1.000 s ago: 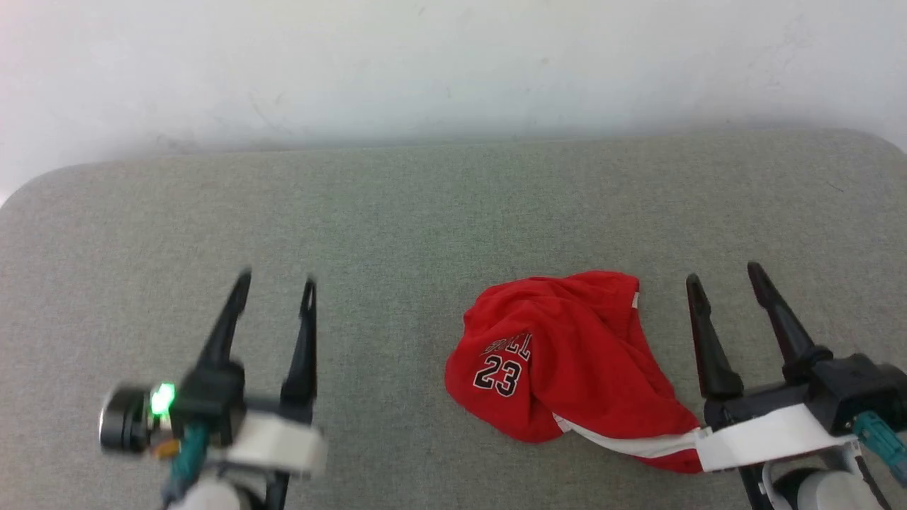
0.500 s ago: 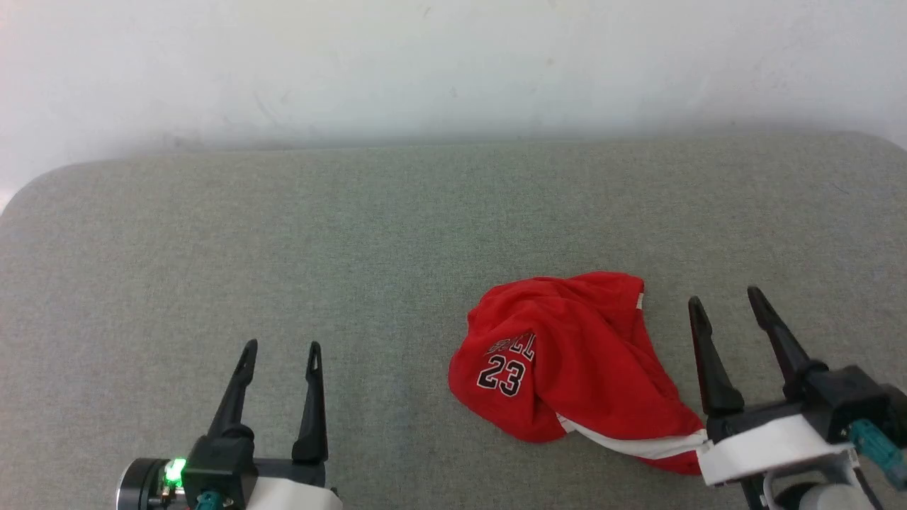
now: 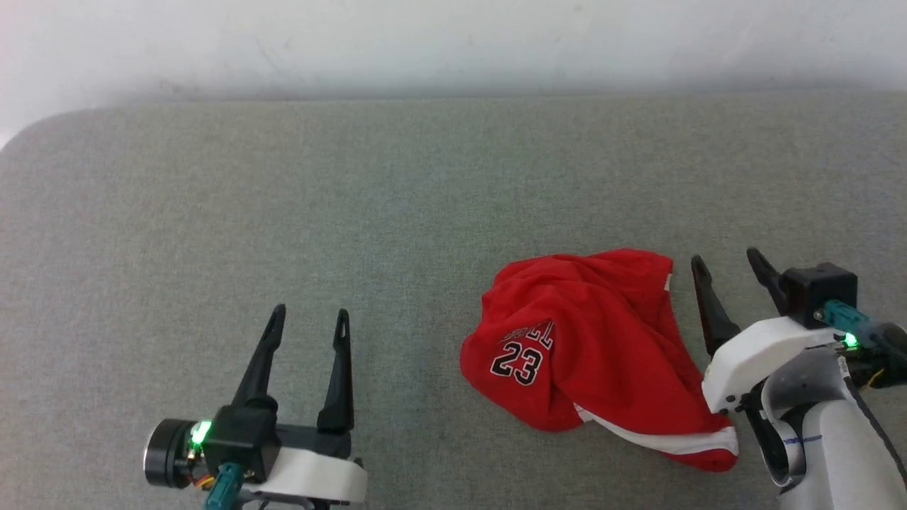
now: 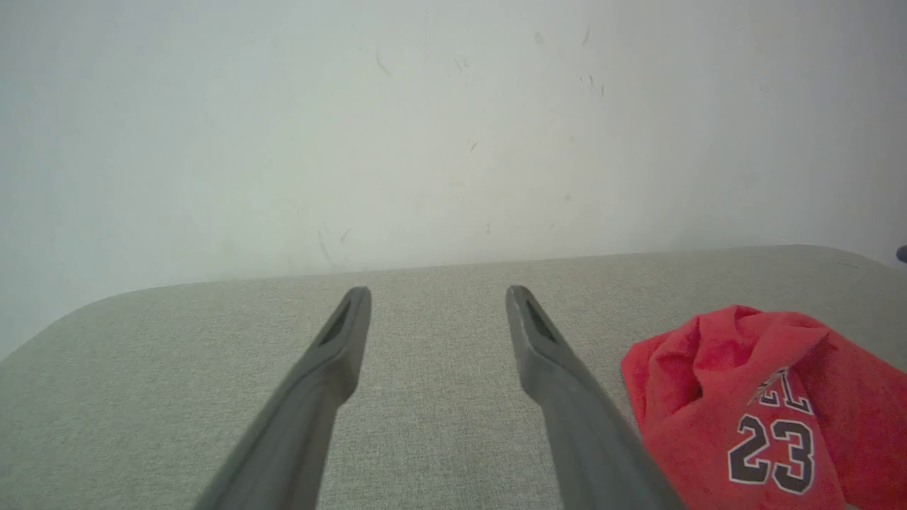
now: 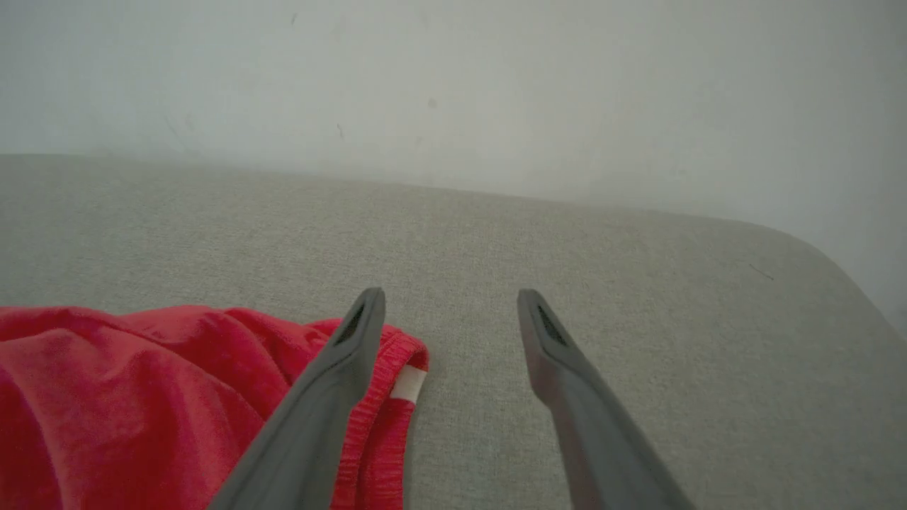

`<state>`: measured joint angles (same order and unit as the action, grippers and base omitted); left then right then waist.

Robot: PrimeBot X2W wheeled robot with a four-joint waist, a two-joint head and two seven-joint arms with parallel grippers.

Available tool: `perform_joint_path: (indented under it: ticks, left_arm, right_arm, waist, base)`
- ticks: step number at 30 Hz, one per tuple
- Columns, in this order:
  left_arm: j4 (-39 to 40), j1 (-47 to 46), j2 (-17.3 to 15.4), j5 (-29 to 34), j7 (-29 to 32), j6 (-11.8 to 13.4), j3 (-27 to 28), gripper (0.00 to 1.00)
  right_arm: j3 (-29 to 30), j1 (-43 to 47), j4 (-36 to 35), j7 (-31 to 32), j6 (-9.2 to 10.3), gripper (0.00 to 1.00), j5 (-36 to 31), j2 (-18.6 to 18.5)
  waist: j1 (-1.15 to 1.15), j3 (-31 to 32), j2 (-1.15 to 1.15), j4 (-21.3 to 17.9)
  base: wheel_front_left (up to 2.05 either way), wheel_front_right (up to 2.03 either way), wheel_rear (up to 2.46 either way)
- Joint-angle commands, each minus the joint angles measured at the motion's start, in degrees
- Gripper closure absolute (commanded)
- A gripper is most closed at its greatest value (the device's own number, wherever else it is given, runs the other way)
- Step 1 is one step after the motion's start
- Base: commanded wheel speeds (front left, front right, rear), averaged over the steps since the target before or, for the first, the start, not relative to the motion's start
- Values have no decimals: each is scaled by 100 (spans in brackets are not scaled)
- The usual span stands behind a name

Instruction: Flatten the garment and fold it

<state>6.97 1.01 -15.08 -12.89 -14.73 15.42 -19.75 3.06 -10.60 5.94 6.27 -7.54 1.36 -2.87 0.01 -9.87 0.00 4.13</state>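
The garment (image 3: 595,347) is a crumpled red heap with a "23" print and a white stripe along its near edge, lying right of centre on the grey padded table (image 3: 354,198). My right gripper (image 3: 726,261) stands open just right of the heap, fingers empty; in the right wrist view the garment's (image 5: 142,397) gathered waistband with a small white tag lies beside the left finger (image 5: 333,397). My left gripper (image 3: 308,317) is open and empty at the lower left, well away from the cloth. The left wrist view has the garment (image 4: 765,418) at its lower right.
A pale wall (image 3: 453,42) runs along the table's far edge. The table's rounded far corners show at the left (image 3: 28,134) and, in the right wrist view, at the right (image 5: 815,248). Bare grey surface stretches left of and beyond the heap.
The left gripper pulled back toward the near edge, then shifted right. The right gripper turned and moved closer to the garment's right edge. The head camera tilted down a little.
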Motion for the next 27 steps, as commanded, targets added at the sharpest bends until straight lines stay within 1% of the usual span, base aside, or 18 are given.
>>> perform_joint_path:
  ticks: [1,7,9,12,16,17,19,20,23,27]
  left_arm:
    - [-43,-121,58,68,-27,-76,37,0]
    - [-186,-259,224,160,-27,-287,119,0]
    - [-233,-271,275,190,-27,-344,139,0]
    - [-287,-288,355,226,-27,-423,169,0]
    - [-342,-301,424,263,-27,-501,194,0]
    - [-360,-303,444,276,-27,-523,204,0]
    - [-397,-298,480,293,-27,-561,234,0]
    - [-417,-289,494,302,-27,-576,253,0]
    - [-475,-236,525,326,-27,-611,311,0]
    - [-545,-172,574,357,-27,-665,344,0]
  right_arm:
    - [45,-118,179,179,5,0,-30,0]
    - [-29,-311,773,786,5,0,86,0]
    - [5,-357,951,996,5,0,227,0]
    - [77,-413,1209,1320,5,0,223,0]
    - [138,-464,1459,1503,5,0,334,0]
    - [150,-480,1531,1528,5,44,404,0]
    - [146,-512,1605,1500,5,87,524,0]
    - [186,-535,1617,1429,5,100,618,0]
    - [312,-610,1578,1178,5,100,739,0]
    - [718,-715,1364,823,5,100,639,0]
  waist:
    - [-1,-234,0,207]
    - [-1,-427,0,415]
    - [-1,-449,0,460]
    - [-1,-470,0,512]
    - [-1,-464,0,555]
    - [-1,-455,0,563]
    - [-1,-424,0,563]
    - [-1,-394,0,553]
    - [-1,-290,0,501]
    - [-1,-94,0,418]
  base:
    - [0,0,0]
    - [0,0,0]
    - [0,0,0]
    - [0,0,0]
    - [0,0,0]
    - [0,0,0]
    - [0,0,0]
    - [0,0,0]
    - [0,0,0]
    - [0,0,0]
